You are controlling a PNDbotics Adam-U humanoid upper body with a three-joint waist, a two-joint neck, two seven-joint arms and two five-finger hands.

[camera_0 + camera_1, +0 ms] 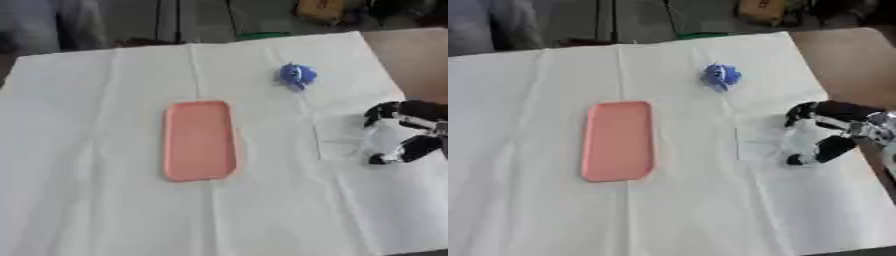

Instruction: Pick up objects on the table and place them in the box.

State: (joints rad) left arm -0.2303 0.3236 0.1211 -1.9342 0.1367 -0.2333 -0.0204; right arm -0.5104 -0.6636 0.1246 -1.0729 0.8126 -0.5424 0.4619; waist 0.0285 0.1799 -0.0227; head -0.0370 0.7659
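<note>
pink tray (200,140), blue object (297,75), white cloth (87,150)

Right hand (833,131) low at the right edge, fingers and thumb curled, nothing visibly held.

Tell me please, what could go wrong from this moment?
The robot hand curls around a clear, hard-to-see thing on the white cloth; it may slip out or the cloth may bunch. The blue object lies close beyond, so a lift might knock it. The pink tray looks shallow; things could slide off.
</note>
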